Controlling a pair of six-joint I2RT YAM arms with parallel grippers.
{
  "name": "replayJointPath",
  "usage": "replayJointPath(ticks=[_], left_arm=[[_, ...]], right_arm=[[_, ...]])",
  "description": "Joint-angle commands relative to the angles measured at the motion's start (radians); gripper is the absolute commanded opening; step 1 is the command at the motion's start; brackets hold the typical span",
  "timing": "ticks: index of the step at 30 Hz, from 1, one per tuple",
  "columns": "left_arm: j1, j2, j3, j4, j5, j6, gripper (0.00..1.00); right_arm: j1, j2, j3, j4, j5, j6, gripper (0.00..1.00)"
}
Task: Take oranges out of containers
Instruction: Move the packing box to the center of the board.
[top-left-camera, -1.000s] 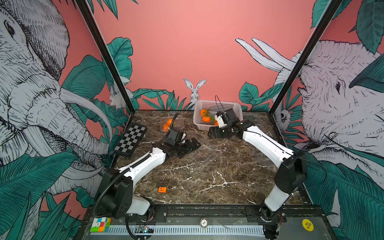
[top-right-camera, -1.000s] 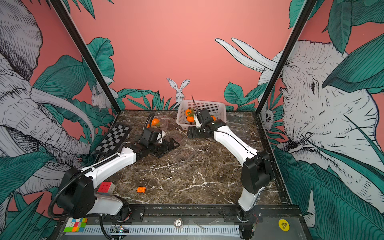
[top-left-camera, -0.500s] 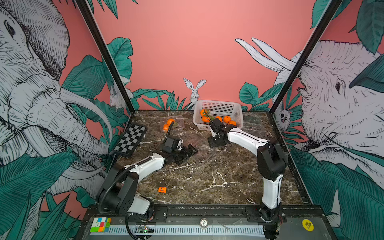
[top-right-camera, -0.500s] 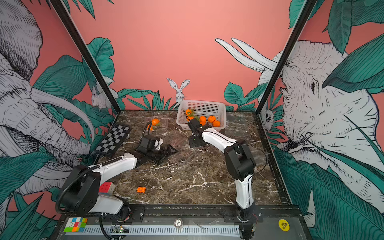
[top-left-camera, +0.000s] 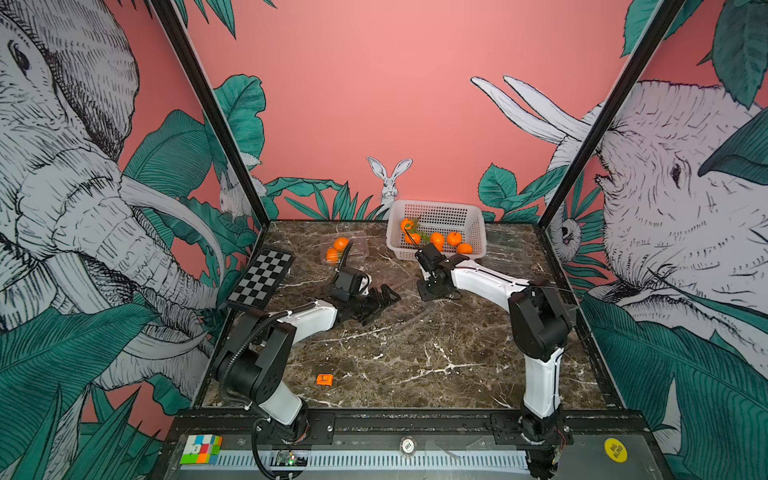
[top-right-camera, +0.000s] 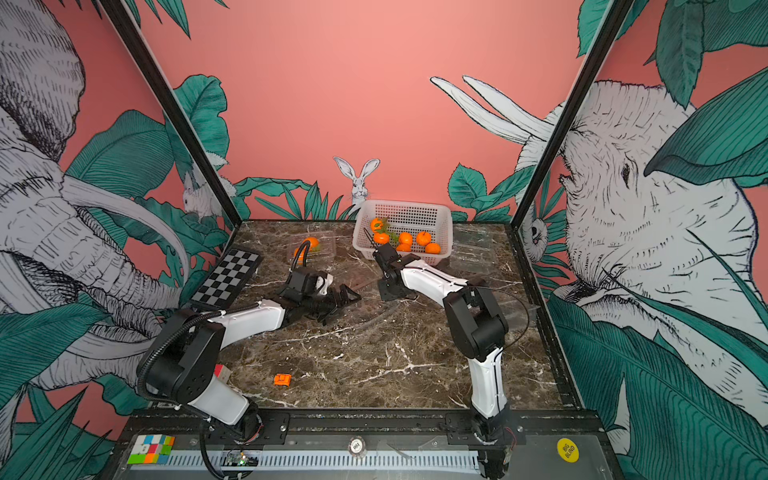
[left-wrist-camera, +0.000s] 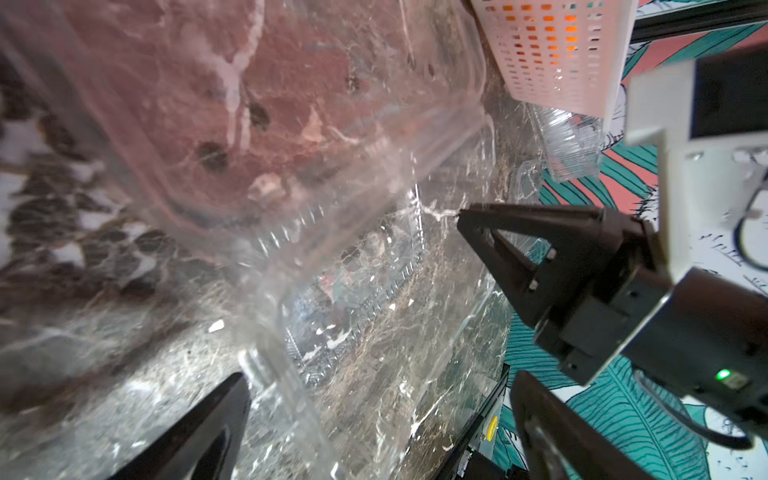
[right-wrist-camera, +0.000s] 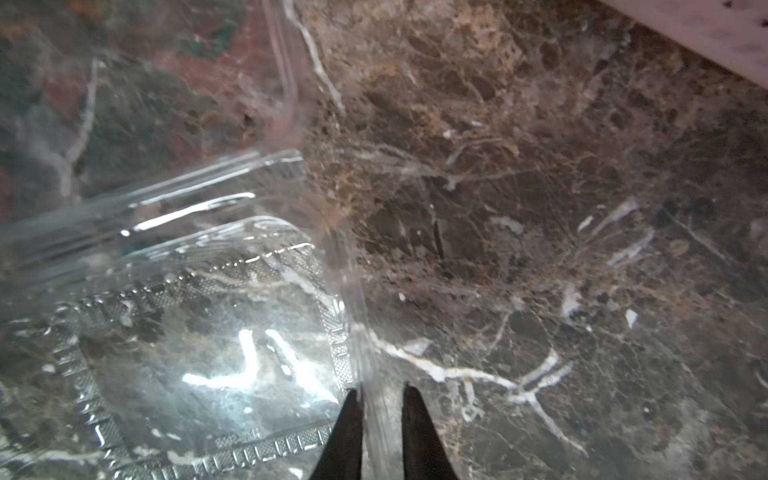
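Clear ribbed clamshell container (right-wrist-camera: 199, 353), open and empty, right fingers (right-wrist-camera: 345, 440) nearly shut astride rim, grip unclear; left fingers (left-wrist-camera: 199, 436) wide, empty.

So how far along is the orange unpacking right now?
Not done yet: oranges lie in the white basket, but a clear box beside it still holds two. In hand: the right end effector pinches the rim of an open, empty clamshell mid-table; the left end effector stands open by it. Left: two oranges sit in the back clamshell.
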Motion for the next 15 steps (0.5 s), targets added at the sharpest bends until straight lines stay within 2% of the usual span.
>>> replayJointPath(ticks=[1,9,15], left_arm=[[-0.035,0.001,0.031,0.037,0.002,-0.009,0.99],[-0.164,0.104,0.128,0.089,-0.012,-0.040,0.99],[-0.245,0.236,0.247,0.117,0.001,-0.071,0.99]], right_arm=[[0.006,-0.097,-0.068,-0.004,0.047,0.031,0.14],[-0.012,-0.287,-0.296,-0.045,0.134,0.094,0.13],[-0.118,-0.430,-0.417,-0.089,0.132,0.130,0.12]])
